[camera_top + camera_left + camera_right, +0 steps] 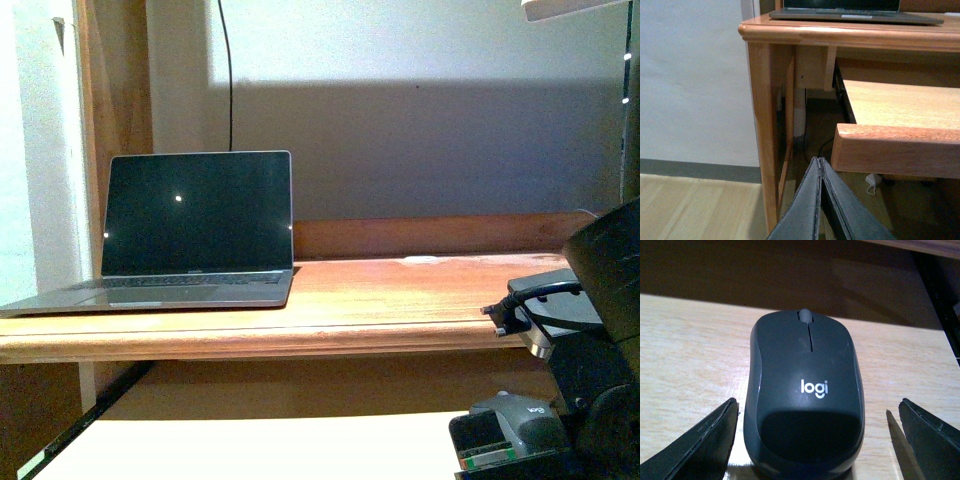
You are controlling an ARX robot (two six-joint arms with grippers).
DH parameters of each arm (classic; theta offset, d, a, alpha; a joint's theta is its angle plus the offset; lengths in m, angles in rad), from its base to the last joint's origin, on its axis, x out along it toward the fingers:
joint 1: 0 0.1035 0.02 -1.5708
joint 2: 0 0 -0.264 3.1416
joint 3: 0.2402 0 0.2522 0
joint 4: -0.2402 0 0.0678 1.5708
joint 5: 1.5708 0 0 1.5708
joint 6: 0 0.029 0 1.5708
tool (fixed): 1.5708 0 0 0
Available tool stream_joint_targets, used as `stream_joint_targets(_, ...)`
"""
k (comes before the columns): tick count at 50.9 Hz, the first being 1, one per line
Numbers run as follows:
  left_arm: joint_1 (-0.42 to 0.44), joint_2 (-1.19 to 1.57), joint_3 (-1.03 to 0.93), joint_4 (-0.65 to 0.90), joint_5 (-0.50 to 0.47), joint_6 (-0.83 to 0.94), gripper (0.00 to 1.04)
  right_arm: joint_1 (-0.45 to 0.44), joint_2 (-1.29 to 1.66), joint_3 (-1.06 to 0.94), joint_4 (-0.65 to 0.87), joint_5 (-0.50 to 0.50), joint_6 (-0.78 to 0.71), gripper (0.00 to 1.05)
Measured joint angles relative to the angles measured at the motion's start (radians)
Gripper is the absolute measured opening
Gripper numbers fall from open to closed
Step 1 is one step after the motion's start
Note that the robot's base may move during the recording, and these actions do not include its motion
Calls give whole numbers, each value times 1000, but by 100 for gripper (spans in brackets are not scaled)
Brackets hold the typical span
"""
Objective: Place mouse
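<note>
Grey mouse (805,390) sits centred btwn right hand's (817,405) spread fingers (700,445).

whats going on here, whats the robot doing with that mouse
The right gripper is open, its fingers on either side of the dark grey mouse without touching it. The mouse lies flat on the light pull-out shelf below the desk top, where an open laptop with a dark screen sits. The left gripper is shut and empty, near a desk leg.
</note>
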Motion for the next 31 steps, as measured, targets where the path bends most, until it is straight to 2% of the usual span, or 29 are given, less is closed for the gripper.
stream_joint_targets(23, 0, -28, 0, -11, 0, 0, 3, 18, 74, 74, -6, -4, 27, 97)
stream_joint_targets(25, 0, -28, 0, -11, 0, 0, 3, 16, 77, 74, 4, -1, 26, 93)
stream_joint_targets(29, 0, -28, 0, -11, 0, 0, 3, 8, 83, 74, 24, -1, 23, 79)
stream_joint_targets(31, 0, -28, 0, -11, 0, 0, 8, 4, 83, 74, 26, -1, 23, 72)
